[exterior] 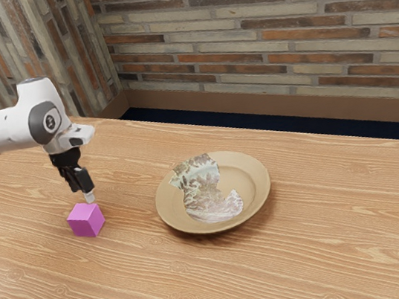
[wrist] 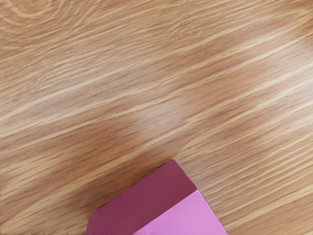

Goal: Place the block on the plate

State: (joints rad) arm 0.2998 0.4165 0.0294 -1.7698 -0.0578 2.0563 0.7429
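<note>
"Where's the block (exterior: pixel 86 220)?"
"On the table (exterior: pixel 335 249), off the plate (exterior: pixel 256 178), toward the exterior view's left."
"And the gripper (exterior: pixel 86 193)?"
"Same side of the plate; open or closed, I can't tell."

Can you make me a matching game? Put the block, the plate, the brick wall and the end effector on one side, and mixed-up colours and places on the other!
Things:
1. Block
2. Plate
3. Brick wall
4. End effector

Colours and places:
A. Tan and round, with a patterned patch on it
B. Black, pointing down
C. Rows of grey and orange-brown, behind the table
D. Pinkish purple, sitting on the wooden table

Right pairs: 1-D, 2-A, 3-C, 4-B
</note>
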